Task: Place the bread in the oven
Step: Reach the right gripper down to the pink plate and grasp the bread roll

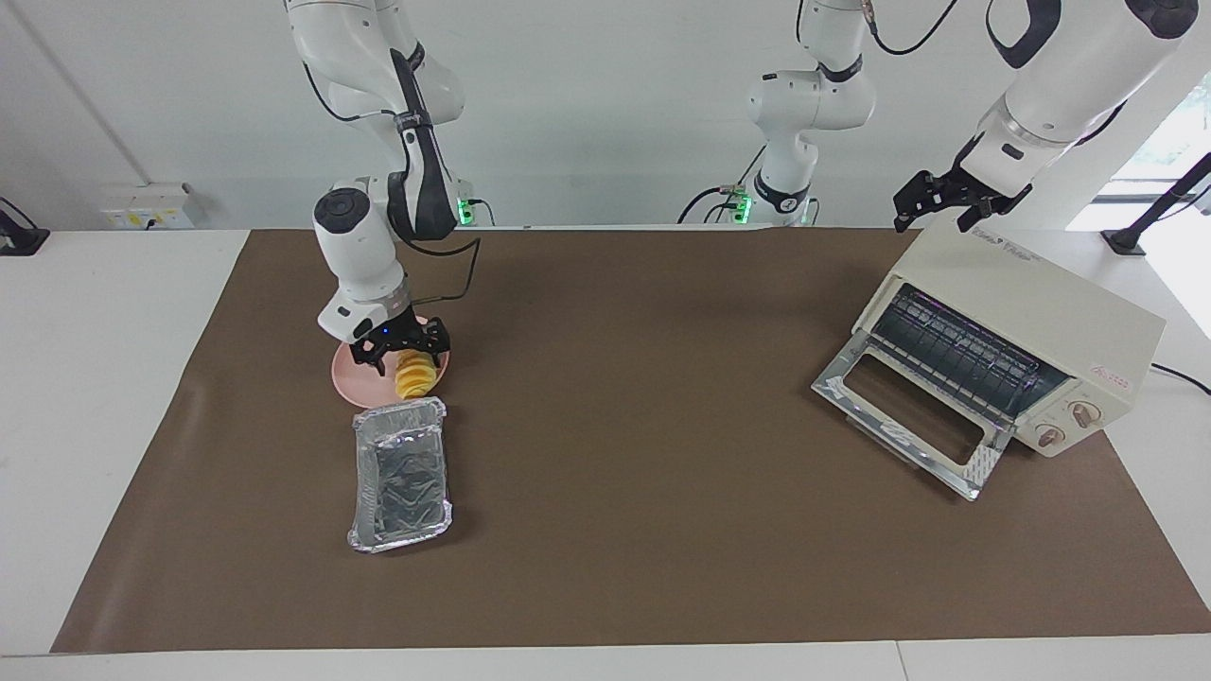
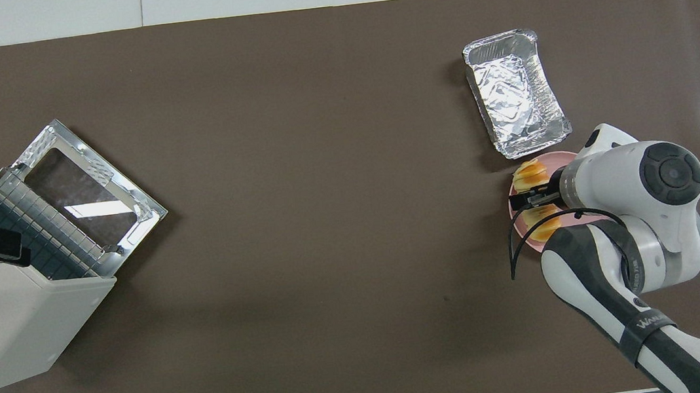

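The right pincer [image 1: 398, 352] straddles the bread [image 1: 413, 375], jaws apart across its long axis. The left pincer [image 1: 951, 205] waits apart over the oven [image 1: 1041, 322]

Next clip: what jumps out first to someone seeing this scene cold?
Probably the right gripper, open, down over the bread on the pink plate, toward the right arm's end of the table, with a foil tray beside the plate, farther from the robots. Next, the oven at the left arm's end, its glass door dropped open, with the left gripper, open, waiting above its top.
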Robot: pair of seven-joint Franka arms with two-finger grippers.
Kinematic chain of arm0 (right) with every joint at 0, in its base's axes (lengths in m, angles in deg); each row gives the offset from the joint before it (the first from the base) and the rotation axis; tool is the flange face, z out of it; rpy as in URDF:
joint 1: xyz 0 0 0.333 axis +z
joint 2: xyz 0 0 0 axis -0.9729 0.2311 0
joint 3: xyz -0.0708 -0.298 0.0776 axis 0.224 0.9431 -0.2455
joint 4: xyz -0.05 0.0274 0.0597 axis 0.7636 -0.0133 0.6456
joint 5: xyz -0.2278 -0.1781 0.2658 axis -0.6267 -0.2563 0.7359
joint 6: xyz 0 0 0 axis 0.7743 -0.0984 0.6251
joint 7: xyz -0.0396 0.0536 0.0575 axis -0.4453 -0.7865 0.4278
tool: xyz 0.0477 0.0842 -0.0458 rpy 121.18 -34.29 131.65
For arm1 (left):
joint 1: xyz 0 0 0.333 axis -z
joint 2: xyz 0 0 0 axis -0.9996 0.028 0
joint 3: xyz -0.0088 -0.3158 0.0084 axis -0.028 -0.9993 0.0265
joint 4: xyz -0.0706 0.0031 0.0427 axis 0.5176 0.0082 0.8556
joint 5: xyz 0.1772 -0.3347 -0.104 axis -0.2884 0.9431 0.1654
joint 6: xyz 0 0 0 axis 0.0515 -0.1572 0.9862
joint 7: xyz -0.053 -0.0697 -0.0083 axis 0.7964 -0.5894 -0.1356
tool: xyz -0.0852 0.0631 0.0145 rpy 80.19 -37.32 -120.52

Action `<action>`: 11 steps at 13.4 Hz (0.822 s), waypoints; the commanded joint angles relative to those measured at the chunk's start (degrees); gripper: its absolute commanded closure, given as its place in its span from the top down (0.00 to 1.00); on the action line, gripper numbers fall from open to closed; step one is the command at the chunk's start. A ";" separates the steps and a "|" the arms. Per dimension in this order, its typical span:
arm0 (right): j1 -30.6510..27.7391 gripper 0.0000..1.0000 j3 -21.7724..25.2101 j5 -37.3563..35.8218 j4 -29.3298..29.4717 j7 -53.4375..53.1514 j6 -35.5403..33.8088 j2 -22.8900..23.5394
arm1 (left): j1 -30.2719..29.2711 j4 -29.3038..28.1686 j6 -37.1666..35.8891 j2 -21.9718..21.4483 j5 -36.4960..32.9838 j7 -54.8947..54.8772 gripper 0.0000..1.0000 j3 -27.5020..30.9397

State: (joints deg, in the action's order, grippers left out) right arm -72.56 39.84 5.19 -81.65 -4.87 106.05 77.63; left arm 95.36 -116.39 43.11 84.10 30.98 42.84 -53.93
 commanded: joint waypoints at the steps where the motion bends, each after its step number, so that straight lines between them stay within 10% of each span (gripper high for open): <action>1: -0.48 0.58 -0.37 -0.49 -0.58 -1.41 1.59 0.36 | -0.46 -1.16 0.86 -1.33 -0.46 0.46 1.00 -0.36; 3: -0.56 0.00 -0.37 -0.40 -0.50 -2.03 1.59 0.36 | -0.46 -1.16 0.86 -1.33 -0.46 0.46 1.00 -0.36; 8: -0.39 0.00 -0.37 -0.49 1.78 -2.74 -0.07 0.71 | -0.46 -1.16 0.86 -1.33 -0.46 0.46 1.00 -0.36; 11: -0.39 0.00 -0.37 -0.40 12.20 -2.30 -14.44 0.88 | -0.46 -1.16 0.86 -1.33 -0.46 0.46 1.00 -0.36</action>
State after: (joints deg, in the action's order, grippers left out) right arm -72.55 39.83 5.19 -76.85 -6.53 99.79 77.84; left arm 95.36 -116.39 43.11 84.10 30.98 42.84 -53.93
